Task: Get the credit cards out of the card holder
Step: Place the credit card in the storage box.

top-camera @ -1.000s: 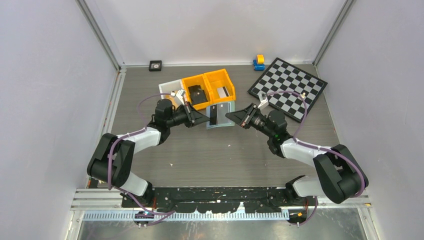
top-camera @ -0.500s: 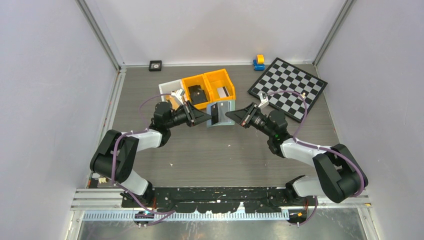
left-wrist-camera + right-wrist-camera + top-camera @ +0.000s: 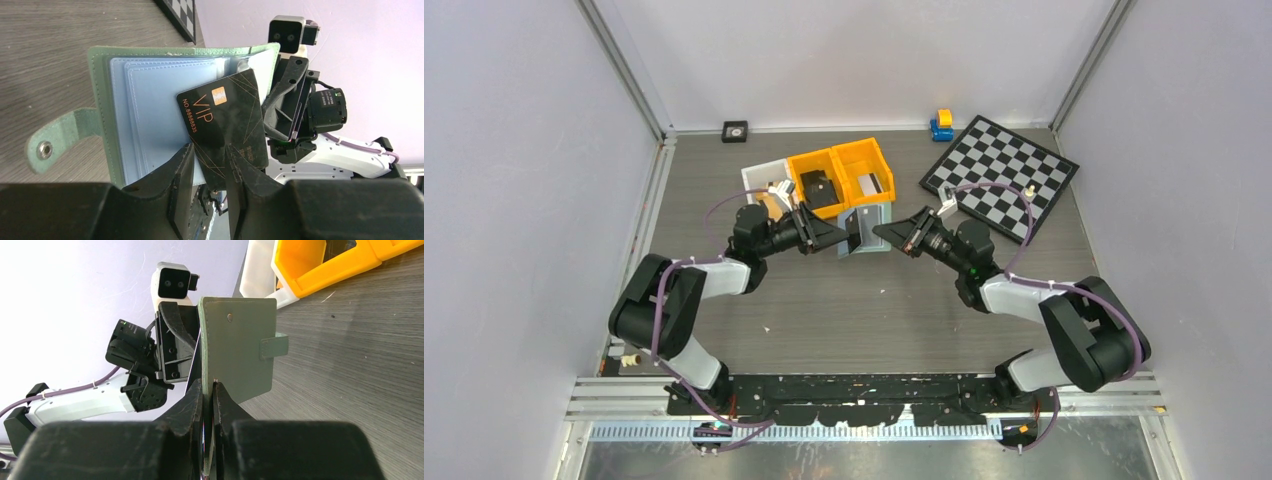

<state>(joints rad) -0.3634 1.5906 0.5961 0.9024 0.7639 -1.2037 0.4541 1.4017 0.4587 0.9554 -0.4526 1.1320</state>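
So the right gripper (image 3: 208,385) is pinched tight on the edge of the holder (image 3: 237,350), on its green cover. It holds it upright and spread open over the table (image 3: 824,300), between the two arms and just in front of the orange bins (image 3: 836,168). A black VIP card (image 3: 225,125) sticks out crooked from the blue sleeves. The left gripper (image 3: 207,150) is right up at that card, jaws partway apart, not clamping anything as far as I can see.

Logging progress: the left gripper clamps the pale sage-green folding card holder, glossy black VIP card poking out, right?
No: the right gripper clamps the pale sage-green folding card holder, as the right wrist view shows. The rest stands.
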